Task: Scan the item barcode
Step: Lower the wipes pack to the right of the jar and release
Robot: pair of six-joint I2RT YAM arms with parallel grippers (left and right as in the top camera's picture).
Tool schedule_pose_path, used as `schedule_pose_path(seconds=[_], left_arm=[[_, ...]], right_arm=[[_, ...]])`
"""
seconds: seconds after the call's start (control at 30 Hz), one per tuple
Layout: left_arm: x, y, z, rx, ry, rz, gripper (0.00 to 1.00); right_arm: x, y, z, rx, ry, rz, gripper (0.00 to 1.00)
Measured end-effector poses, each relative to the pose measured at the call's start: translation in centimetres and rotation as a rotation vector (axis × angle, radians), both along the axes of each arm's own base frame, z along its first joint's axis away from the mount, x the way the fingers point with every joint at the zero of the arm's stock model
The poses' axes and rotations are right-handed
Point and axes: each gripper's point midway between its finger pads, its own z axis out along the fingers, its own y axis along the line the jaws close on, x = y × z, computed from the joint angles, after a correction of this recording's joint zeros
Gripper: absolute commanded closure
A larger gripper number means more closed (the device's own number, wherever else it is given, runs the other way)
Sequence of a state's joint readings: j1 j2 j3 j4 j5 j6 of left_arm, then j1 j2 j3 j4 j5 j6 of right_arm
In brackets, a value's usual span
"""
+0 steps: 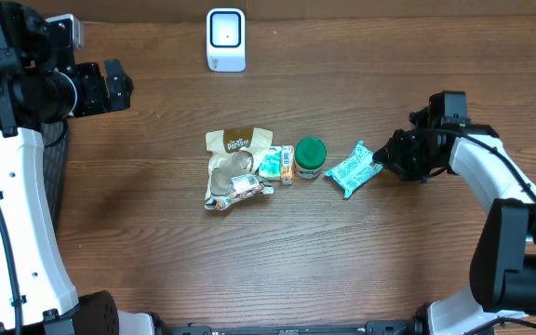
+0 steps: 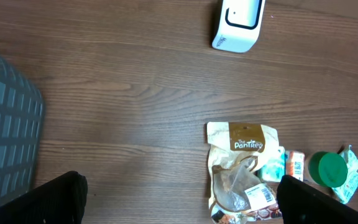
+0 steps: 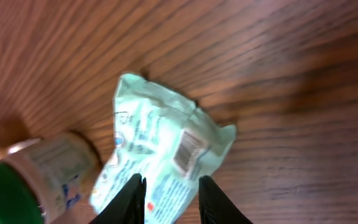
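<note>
Right tool [image 3: 171, 190] narrowed over the near end of the pale green packet [image 3: 148, 130], barcode [image 3: 188, 150] face up just ahead of its fingertips, packet lying on the table [image 3: 291, 74], left tool [image 1: 119, 86] wide open, empty.

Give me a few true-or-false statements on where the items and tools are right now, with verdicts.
1. The green-lidded jar lies between the small carton and the mint packet. True.
2. The left tool holds the brown pouch. False: it is open, empty and far from it.
3. The right tool is closed on the jar. False: it is empty, over the mint packet.
4. A barcode shows on the mint packet's upper face. True.
</note>
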State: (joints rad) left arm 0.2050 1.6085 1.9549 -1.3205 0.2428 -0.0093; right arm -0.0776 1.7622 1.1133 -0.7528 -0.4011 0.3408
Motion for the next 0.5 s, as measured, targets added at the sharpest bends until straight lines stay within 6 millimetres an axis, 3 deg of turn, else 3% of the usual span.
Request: schedule_pose_path(seconds=[0.07, 0.23, 0.33, 0.37, 0.5], left_arm=[[0.0, 0.0, 0.0, 0.0, 0.0, 0.0, 0.01], [0.0, 0.0, 0.0, 0.0, 0.0, 0.0, 0.0], [0.0, 0.0, 0.0, 0.0, 0.0, 0.0, 0.0], [0.0, 0.0, 0.0, 0.0, 0.0, 0.0, 0.0], [0.0, 0.0, 0.0, 0.0, 0.0, 0.0, 0.0]], right_arm=[[0.4, 0.2, 1.2, 0.011, 0.007, 0.003, 0.74], [4.2, 1.0, 4.7, 0.043, -0.123, -0.014, 0.74], [5.0, 2.6, 5.0, 0.049, -0.144, -0.016, 0.74], [5.2, 4.0, 4.8, 0.044, -0.144, -0.014, 0.74], [4.7, 7.9, 2.6, 0.003, -0.079, -0.028, 0.75]])
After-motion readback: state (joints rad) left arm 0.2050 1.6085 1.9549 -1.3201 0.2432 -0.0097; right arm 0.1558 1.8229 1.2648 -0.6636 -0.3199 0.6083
